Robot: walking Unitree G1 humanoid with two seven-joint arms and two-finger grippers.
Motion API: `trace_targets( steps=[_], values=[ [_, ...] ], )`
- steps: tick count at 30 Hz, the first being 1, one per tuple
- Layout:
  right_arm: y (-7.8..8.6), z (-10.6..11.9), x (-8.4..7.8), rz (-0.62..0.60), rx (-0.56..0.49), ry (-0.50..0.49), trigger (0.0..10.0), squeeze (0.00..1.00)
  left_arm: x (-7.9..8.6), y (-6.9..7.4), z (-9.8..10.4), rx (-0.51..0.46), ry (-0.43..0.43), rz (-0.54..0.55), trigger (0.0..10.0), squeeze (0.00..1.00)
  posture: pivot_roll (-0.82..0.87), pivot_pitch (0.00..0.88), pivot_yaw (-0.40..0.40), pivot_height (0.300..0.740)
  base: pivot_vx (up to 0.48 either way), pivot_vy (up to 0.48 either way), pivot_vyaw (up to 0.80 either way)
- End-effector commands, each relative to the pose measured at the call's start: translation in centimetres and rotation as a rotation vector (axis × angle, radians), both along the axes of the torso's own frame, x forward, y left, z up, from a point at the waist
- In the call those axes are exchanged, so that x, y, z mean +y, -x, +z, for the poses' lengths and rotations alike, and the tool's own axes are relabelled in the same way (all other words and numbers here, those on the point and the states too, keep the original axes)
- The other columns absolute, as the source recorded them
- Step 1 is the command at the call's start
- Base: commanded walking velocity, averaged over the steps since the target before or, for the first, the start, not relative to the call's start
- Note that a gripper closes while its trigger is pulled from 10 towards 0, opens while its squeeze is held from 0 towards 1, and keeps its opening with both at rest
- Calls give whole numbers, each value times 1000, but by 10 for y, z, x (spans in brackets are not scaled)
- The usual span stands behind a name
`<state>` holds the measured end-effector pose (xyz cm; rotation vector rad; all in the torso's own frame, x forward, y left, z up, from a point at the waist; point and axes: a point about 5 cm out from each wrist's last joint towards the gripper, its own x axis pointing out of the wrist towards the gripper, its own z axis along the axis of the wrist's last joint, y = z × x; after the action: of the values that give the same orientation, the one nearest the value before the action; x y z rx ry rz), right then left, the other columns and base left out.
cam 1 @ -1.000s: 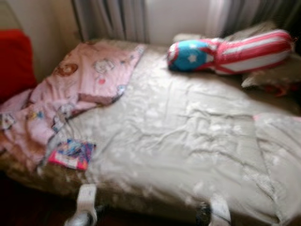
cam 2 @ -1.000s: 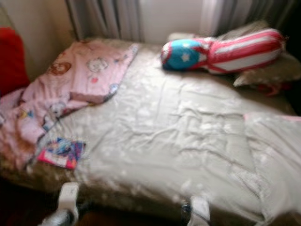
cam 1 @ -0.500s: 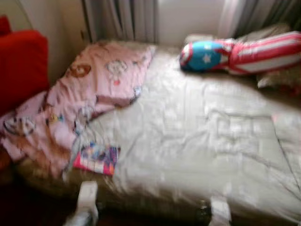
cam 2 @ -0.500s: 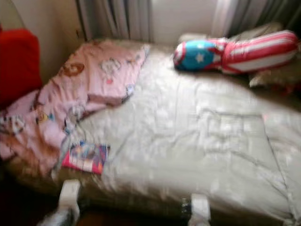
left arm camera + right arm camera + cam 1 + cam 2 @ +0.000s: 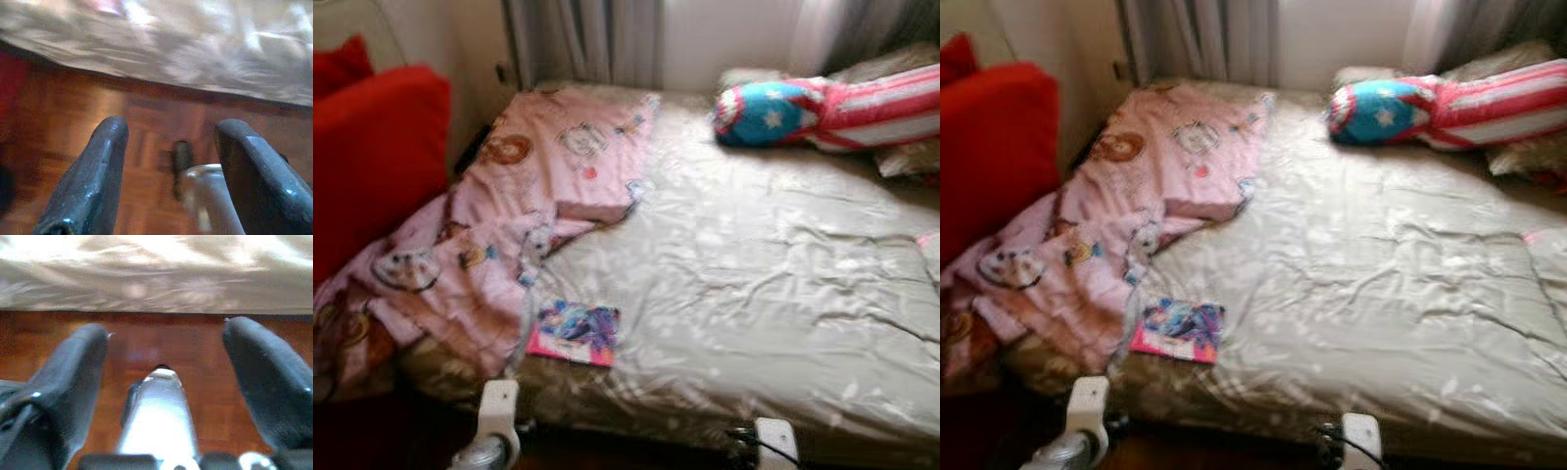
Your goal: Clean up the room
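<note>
A crumpled pink blanket with cartoon prints lies over the left side of the bed, spilling off its near left corner. A colourful book lies on the beige sheet close to the front edge, beside the blanket. A red, white and blue bolster rests at the back right. My left gripper hangs open with nothing in it, over the wooden floor below the bed's edge. My right gripper is open and holds nothing, also low in front of the bed. Both arms show at the bottom.
Red cushions stand against the wall left of the bed. Grey curtains hang behind the headboard end. More pillows lie at the far right. Dark wooden floor runs under the bed's front edge.
The camera has swung to the left, so the bed, book and bolster sit further right in the picture and more of the red cushions shows. Nothing on the bed has moved.
</note>
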<state>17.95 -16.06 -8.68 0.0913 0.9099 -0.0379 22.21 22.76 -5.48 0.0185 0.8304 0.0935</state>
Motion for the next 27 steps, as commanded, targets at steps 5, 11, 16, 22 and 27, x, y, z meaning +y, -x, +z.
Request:
trace_targets(
  steps=[5, 11, 16, 22, 27],
  values=[
    [6, -2, -10, -17, 20, 21, 10000, 0, -7, 4, -4, 26, 8, -21, 10000, 0, 37, 98, -12, 740, 0, 472, 0],
    [7, -3, -10, -17, 23, 21, 10000, 0, -6, 4, -4, 23, 5, -20, 10000, 0, 38, 100, -11, 740, 0, 65, 0],
    [7, -3, -9, -15, 23, 19, 10000, 0, -6, 4, -4, 20, 3, -22, 10000, 0, 38, 100, -11, 740, 0, 0, 0],
    [7, -3, -9, -15, 22, 16, 10000, 0, -6, 3, -4, 10, 8, -18, 10000, 0, 39, 100, -12, 740, 0, 0, 0],
    [6, -2, -8, -13, 17, 14, 10000, 0, -6, 4, -4, 16, 19, -17, 10000, 0, 37, 100, -11, 740, 0, 0, 0]
  ],
)
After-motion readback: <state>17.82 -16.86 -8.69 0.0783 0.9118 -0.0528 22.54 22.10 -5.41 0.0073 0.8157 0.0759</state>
